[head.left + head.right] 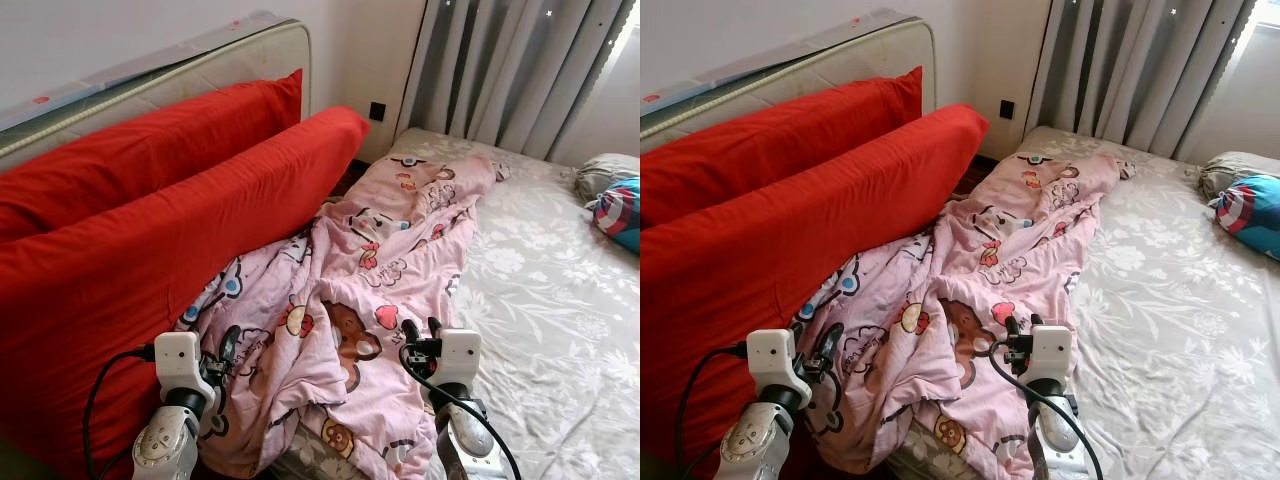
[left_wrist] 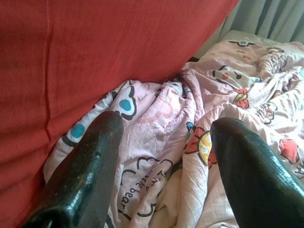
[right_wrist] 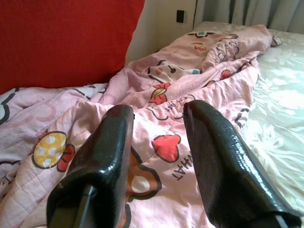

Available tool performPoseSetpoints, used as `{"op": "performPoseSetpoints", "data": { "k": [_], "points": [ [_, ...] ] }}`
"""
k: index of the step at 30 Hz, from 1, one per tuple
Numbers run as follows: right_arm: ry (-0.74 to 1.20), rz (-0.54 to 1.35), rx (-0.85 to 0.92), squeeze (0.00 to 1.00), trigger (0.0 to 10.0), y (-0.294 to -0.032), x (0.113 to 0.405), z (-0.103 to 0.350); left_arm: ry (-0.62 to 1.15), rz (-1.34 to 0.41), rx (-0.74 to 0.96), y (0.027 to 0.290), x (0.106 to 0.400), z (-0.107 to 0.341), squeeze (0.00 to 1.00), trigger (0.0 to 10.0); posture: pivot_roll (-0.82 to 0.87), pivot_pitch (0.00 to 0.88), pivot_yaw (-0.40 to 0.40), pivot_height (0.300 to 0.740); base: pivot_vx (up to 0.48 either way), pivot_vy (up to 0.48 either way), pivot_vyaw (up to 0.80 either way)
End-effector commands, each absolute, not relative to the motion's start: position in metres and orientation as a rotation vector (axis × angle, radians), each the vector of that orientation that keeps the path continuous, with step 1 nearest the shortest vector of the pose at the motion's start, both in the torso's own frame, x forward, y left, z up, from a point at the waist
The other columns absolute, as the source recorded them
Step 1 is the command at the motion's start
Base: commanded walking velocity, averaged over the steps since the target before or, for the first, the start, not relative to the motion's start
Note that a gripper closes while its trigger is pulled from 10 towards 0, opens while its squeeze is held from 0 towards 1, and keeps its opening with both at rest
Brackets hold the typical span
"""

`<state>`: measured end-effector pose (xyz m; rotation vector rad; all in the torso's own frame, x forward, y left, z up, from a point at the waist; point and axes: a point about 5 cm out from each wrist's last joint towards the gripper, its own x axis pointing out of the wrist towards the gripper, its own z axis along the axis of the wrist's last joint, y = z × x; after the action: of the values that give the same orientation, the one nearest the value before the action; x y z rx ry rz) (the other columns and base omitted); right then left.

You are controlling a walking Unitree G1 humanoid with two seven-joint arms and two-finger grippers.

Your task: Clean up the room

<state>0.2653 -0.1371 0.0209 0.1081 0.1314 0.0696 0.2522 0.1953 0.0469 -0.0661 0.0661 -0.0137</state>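
Observation:
A crumpled pink quilt [image 1: 370, 290] with cartoon prints lies along the left side of the bed, from the far end down to the near corner, where it hangs over the edge. Its left edge bunches against the red cushions. My left gripper [image 1: 222, 358] is open above the quilt's near left part, close to the red cushion; in the left wrist view the fingers [image 2: 95, 161] straddle folds of the quilt [image 2: 161, 156] with nothing between them. My right gripper [image 1: 422, 332] is open over the quilt's near right edge, its fingers [image 3: 213, 152] apart above the quilt [image 3: 166, 95].
Two big red cushions [image 1: 150, 230] stand on edge left of the bed, with a mattress [image 1: 200, 55] leaning on the wall behind. A grey floral sheet [image 1: 540, 300] covers the bed's right side. Pillows [image 1: 615, 205] lie at far right. Grey curtains [image 1: 520, 70] hang behind.

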Motion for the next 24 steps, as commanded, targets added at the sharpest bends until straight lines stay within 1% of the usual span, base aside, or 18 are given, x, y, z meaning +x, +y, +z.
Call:
{"op": "performPoseSetpoints", "data": {
  "k": [1,6,13,19,24],
  "points": [
    [0.147,0.078,0.112,0.00,10.0,-0.1348,0.2653,0.0188,0.065,-0.016,-0.061,0.1948,0.2555,0.0498,0.00,10.0,-0.02,0.031,-0.038,0.720,0.000,0.000,0.00],
    [0.149,0.089,0.115,0.00,10.0,-0.1335,0.2626,0.0187,0.067,-0.024,-0.065,0.1932,0.2570,0.0500,0.00,10.0,-0.03,0.044,-0.033,0.691,0.000,0.000,0.00],
    [0.137,0.095,0.135,0.00,10.0,-0.1324,0.2616,0.0201,0.070,-0.031,-0.065,0.1912,0.2569,0.0501,0.00,10.0,-0.03,0.043,-0.030,0.691,0.000,0.000,0.00],
    [0.178,0.101,0.116,0.00,10.0,-0.1307,0.2619,0.0149,0.074,-0.034,-0.061,0.1910,0.2571,0.0503,0.00,10.0,-0.03,0.043,-0.027,0.691,0.000,0.000,0.00],
    [0.181,0.122,0.123,0.00,10.0,-0.1280,0.2611,0.0140,0.080,-0.040,-0.062,0.1896,0.2570,0.0483,0.00,10.0,-0.03,0.037,-0.027,0.666,0.000,0.000,0.00]
  ]
}}
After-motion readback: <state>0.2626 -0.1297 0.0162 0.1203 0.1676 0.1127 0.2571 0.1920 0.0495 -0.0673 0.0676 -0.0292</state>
